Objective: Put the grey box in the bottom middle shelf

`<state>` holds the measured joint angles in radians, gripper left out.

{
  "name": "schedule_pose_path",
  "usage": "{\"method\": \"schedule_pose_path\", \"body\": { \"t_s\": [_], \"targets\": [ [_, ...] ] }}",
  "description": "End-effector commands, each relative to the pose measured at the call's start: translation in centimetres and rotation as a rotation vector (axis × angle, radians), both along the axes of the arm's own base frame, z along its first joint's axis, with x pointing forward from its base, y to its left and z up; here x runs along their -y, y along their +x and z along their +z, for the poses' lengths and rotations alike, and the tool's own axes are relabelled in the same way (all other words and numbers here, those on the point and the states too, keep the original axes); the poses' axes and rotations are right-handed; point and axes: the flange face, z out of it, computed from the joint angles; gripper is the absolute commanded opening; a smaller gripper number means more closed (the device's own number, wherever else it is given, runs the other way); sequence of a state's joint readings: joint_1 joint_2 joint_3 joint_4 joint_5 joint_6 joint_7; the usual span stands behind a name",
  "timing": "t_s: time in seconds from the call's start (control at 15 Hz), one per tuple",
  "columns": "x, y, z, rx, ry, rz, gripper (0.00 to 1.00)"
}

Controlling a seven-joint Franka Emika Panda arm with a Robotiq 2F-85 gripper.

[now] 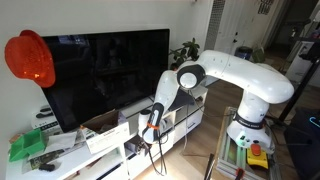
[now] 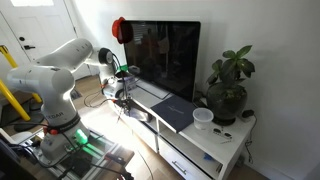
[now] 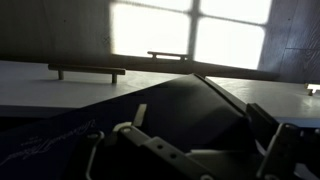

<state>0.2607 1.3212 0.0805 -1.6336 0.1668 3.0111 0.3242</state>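
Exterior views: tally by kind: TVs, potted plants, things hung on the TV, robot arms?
TV: 1
Potted plant: 1
Red item hung on the TV's corner: 1
Robot arm: 1
Total: 4

The robot arm [image 1: 245, 78] has smooth white shells with a soft plastic gloss, darker at the joints; its gripper [image 1: 153, 130] looks matt black; the television screen [image 1: 105, 75] is glossy black and mirrors the room; the red rounded thing [image 1: 30, 58] beside it is shiny and lets light glow through; the TV bench [image 2: 205, 150] shows a smooth white finish, lacquer or laminate, semi-matt; in the wrist view a pale panel [image 3: 40, 85] looks flat and smooth, its slim bar handle [image 3: 88, 70] possibly metal; the potted plant [image 2: 230, 68] has waxy green leaves; its pot [image 2: 226, 102] is dark and glossy; the small bowl [image 2: 203, 118] is smooth white, plastic or ceramic unclear
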Motion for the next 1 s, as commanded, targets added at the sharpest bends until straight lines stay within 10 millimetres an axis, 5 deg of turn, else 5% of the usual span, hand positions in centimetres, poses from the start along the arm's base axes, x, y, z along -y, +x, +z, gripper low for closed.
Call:
{"method": "schedule_pose_path", "body": {
  "t_s": [0.0, 0.6, 0.8, 0.93],
  "targets": [
    [0.6, 0.7, 1.9, 0.043, -0.057, 0.025, 1.00],
    [2.0, -0.7, 6.5, -0.011, -0.095, 0.021, 1.00],
    [2.4, -0.2, 6.3, -0.009, -0.083, 0.011, 1.00],
    [2.4, -0.8, 4.2, -0.071, -0.038, 0.003, 1.00]
  ]
}}
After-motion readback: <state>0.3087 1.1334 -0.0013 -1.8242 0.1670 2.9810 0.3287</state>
